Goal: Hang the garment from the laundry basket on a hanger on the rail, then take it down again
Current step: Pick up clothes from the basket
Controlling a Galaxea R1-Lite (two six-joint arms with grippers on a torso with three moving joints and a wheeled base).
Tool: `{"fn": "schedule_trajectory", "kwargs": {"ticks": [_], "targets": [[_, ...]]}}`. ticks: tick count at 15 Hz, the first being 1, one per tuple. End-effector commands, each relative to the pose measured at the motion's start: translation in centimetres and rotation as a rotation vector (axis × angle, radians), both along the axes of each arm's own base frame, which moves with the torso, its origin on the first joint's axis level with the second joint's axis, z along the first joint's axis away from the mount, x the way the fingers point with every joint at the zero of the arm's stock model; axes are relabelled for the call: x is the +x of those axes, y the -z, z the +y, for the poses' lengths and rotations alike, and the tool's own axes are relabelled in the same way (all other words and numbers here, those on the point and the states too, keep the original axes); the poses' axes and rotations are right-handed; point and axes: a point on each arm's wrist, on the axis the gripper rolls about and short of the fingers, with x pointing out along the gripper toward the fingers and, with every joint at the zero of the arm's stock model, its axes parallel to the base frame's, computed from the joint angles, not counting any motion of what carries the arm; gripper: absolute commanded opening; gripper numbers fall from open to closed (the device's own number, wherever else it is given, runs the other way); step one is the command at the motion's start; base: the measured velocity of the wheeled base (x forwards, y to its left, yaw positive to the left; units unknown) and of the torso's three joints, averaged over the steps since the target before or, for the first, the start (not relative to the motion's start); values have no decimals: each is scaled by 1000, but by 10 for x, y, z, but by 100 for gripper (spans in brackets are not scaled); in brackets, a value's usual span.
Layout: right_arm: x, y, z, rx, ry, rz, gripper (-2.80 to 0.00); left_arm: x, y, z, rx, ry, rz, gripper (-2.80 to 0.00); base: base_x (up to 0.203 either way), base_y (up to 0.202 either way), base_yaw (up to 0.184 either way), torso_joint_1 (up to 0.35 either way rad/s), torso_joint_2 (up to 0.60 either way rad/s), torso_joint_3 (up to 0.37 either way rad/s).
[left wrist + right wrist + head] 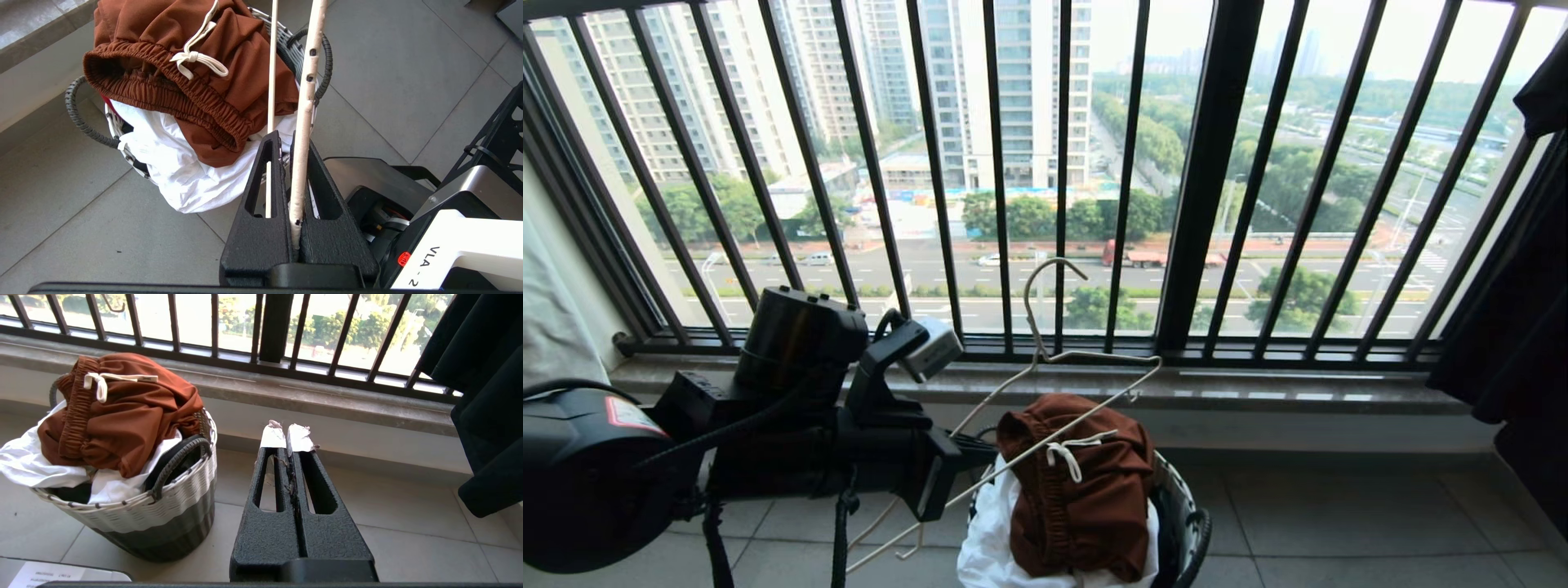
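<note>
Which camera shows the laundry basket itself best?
The right wrist view: the laundry basket shows its whole side and handle. The head view catches only a rim edge; the left wrist view mostly a handle.

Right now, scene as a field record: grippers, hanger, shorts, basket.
left gripper: shut on the hanger, beside the basket
hanger: cream wire, in the left gripper, slanting over the shorts, hook up against the balustrade
right gripper: shut, empty, high over the floor, apart from the basket
shorts: rust-brown, bunched on top of the basket, drawstring up
basket: on the floor by the sill, also holds white cloth
rail: not in view
</note>
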Motion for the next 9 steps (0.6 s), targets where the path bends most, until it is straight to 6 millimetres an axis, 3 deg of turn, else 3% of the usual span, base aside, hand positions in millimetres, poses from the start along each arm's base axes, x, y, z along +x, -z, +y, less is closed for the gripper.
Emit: {"fn": "schedule_trajectory", "kwargs": {"ticks": [1,9], "targets": [[0,0,0,-1,-1,2,-280,0,-1,0,-3,2,-2,-280,0,0,0,0,0,0],[0,0,0,-1,-2,2,-280,-1,0,1,-2,3,-3,-280,0,0,0,0,0,0]]}}
